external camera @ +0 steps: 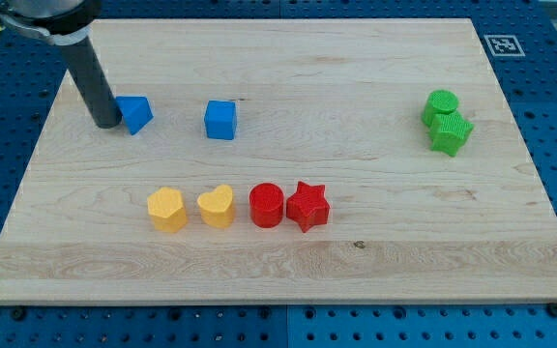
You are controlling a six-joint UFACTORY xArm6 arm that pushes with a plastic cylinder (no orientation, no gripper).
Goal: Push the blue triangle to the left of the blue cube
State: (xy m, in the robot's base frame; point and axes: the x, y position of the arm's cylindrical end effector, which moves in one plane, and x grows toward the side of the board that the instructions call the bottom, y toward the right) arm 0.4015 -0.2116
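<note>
The blue triangle point(136, 113) lies on the wooden board at the view's upper left. The blue cube point(220, 120) sits to its right, about a block's width of bare wood between them. My tip point(107, 124) stands right at the triangle's left side, touching it or nearly so. The dark rod rises from the tip toward the view's top left corner.
A yellow hexagon-like block point(167, 209), a yellow heart point(217, 206), a red cylinder point(267, 205) and a red star point(307, 206) form a row at the board's lower middle. A green cylinder point(441, 103) and a green star point(450, 132) sit together at the right.
</note>
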